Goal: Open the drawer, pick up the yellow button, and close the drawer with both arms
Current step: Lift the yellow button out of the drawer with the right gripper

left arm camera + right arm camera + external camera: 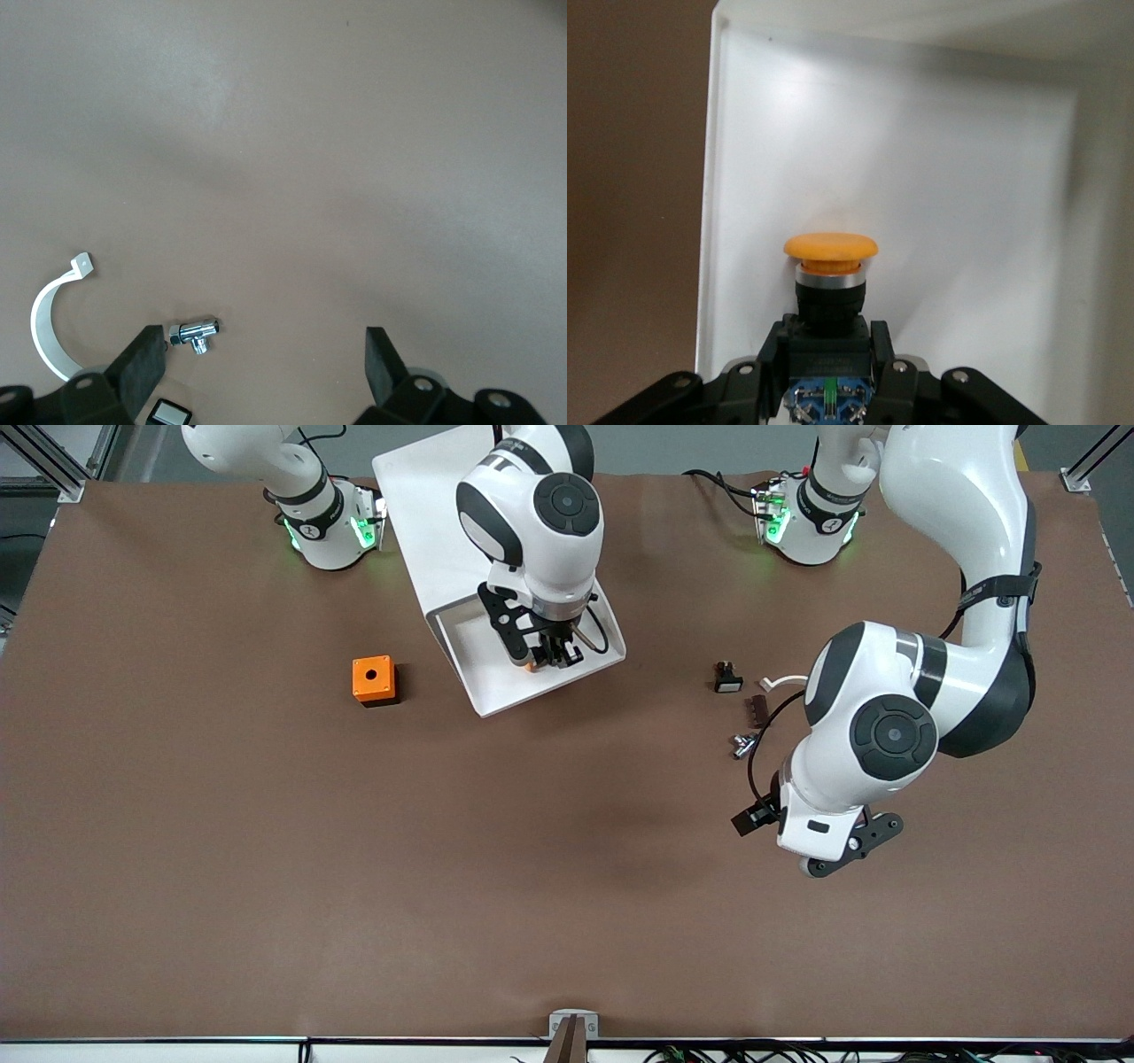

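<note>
From the front, my right gripper [551, 657] is down inside the open drawer [496, 691]; my left gripper [819, 841] waits over bare table, fingers wide and empty. On my right wrist view, the fingers [879, 354] are clamped on the button [830, 274], its long axis running straight out from my jaws, orange cap leading, so lifting comes next, I reckon.

No lettering seems readable on anything in these views.

Glossy white jointed arms [895, 691], black bands, black end effectors, green-lit bases

button [830, 266] in open drawer [496, 691], cube [374, 680] toward right arm's end
</note>
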You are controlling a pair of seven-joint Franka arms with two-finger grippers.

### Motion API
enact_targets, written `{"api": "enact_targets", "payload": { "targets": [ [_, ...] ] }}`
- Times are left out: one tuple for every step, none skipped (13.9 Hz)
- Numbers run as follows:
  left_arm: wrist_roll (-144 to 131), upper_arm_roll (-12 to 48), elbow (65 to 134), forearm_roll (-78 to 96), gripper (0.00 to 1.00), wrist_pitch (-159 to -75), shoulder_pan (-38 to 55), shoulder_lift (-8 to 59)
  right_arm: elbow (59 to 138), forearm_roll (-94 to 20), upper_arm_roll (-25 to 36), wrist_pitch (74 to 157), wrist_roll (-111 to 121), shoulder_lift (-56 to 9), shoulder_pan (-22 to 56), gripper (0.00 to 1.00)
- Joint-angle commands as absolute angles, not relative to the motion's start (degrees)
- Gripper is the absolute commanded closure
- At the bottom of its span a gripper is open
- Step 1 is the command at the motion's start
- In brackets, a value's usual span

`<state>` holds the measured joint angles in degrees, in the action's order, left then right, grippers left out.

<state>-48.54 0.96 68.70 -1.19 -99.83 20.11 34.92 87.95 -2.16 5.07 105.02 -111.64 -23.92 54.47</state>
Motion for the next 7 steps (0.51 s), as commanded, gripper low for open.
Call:
{"api": "enact_targets", "payload": {
  "targets": [
    [-48.3,1.3,70.3,-0.4,0.01,-100.5,19.7,33.5,86.8,-2.6,5.3,104.4,-109.8,-23.5,53.0,1.0],
    [-48.3,1.3,70.3,-0.4,0.01,-100.5,19.7,33.5,86.3,-3.5,5.3,104.4,-108.4,-23.3,52.1,1.0],
    [-48.3,1.3,70.3,-0.4,0.01,-100.5,19.7,33.5,85.5,-4.7,5.3,103.5,-107.3,-23.2,51.1,1.0],
    [-48.3,1.3,70.3,-0.4,0.01,-100.5,19.7,33.5,84.0,-5.7,5.4,100.9,-105.8,-23.2,49.8,1.0],
    [-48.3,1.3,70.3,-0.4,0.01,-100.5,19.8,33.6,81.6,-5.9,5.3,97.6,-103.5,-23.3,48.3,1.0],
    [-48.3,1.3,70.3,-0.4,0.01,-100.5,19.9,33.7,79.8,-6.8,5.4,94.9,-101.0,-23.3,46.8,1.0],
    [-48.3,1.3,70.3,-0.4,0.01,-100.5,20.3,33.7,78.9,-7.7,5.4,93.4,-99.0,-23.3,45.5,1.0]
  ]
}}
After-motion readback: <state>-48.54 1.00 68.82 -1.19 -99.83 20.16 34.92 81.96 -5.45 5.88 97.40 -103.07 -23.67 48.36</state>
